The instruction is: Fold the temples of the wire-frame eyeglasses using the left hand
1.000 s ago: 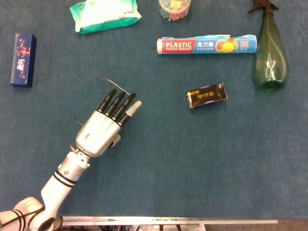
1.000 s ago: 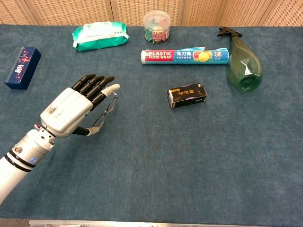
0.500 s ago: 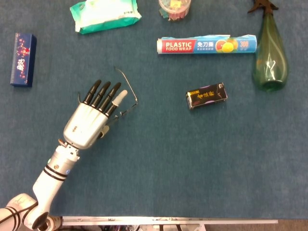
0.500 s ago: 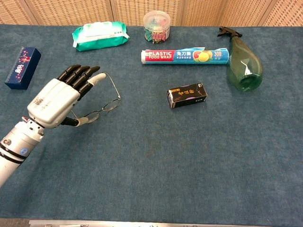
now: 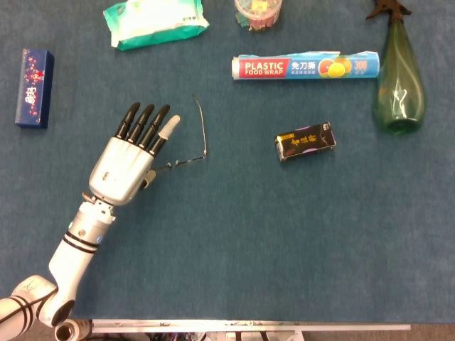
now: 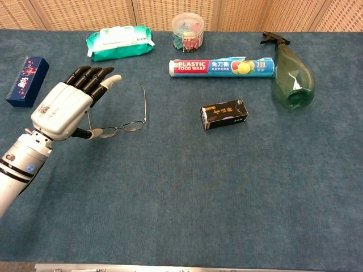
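left hand (image 6: 62, 110) released, flat | eyeglasses (image 6: 127, 126) beside thumb | chest view shows lenses, head view only wire

Legible print appears on the cling-film box (image 5: 305, 67), which reads "PLASTIC FOOD WRAP" in white on red, followed by Chinese characters and "300". Gold markings on the small black box (image 5: 305, 141) and the pattern on the dark blue box (image 5: 33, 87) are too small to read.
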Action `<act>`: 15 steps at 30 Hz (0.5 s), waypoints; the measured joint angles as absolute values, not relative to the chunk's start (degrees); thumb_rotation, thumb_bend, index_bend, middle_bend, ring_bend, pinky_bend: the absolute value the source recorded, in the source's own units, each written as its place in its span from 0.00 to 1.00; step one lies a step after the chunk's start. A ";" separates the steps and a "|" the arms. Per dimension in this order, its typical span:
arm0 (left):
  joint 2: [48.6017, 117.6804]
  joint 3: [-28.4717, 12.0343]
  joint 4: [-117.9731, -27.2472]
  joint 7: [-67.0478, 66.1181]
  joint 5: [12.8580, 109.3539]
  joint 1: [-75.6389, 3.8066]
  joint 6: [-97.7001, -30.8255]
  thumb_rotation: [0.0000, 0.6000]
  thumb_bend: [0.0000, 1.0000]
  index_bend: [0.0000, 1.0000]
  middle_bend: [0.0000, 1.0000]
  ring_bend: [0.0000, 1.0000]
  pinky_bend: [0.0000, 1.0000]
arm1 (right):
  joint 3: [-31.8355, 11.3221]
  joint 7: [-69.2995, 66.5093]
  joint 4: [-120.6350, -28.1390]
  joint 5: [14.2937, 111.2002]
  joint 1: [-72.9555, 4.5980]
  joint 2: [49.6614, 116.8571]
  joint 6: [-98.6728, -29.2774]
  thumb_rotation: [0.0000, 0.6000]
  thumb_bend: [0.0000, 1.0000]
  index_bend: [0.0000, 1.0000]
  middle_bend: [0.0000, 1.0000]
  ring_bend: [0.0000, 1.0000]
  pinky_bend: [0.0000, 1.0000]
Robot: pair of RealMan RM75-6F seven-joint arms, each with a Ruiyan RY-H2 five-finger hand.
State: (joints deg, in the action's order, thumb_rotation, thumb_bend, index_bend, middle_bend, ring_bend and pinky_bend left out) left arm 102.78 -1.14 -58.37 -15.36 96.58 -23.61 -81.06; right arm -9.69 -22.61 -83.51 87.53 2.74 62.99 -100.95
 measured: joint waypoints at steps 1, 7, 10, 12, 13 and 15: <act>102.84 -1.27 -58.34 -15.32 96.42 -23.70 -81.01 1.00 0.10 0.00 0.00 0.00 0.05 | -9.68 -22.62 -83.51 87.55 2.73 62.98 -100.94 1.00 0.19 0.33 0.29 0.23 0.38; 102.64 -1.20 -58.31 -14.72 96.14 -23.55 -81.60 1.00 0.10 0.00 0.00 0.00 0.05 | -9.74 -22.82 -83.49 87.44 2.76 62.94 -100.99 1.00 0.19 0.33 0.29 0.23 0.38; 102.01 -0.69 -58.86 -14.08 96.55 -23.21 -82.48 1.00 0.10 0.00 0.00 0.00 0.05 | -9.71 -22.94 -83.45 87.49 2.80 62.91 -101.04 1.00 0.19 0.33 0.29 0.23 0.38; 101.17 -0.15 -59.72 -13.44 96.91 -22.83 -83.18 1.00 0.10 0.00 0.00 0.00 0.05 | -9.74 -23.01 -83.46 87.45 2.83 62.91 -101.11 1.00 0.19 0.33 0.29 0.23 0.38; 100.77 0.08 -60.21 -13.11 97.05 -22.66 -83.39 1.00 0.10 0.00 0.00 0.00 0.05 | -9.75 -23.03 -83.46 87.43 2.84 62.92 -101.11 1.00 0.19 0.33 0.29 0.23 0.38; 99.82 0.58 -61.33 -12.52 97.33 -22.29 -83.80 1.00 0.10 0.03 0.00 0.00 0.05 | -9.76 -23.04 -83.46 87.39 2.82 62.91 -101.05 1.00 0.19 0.33 0.29 0.23 0.38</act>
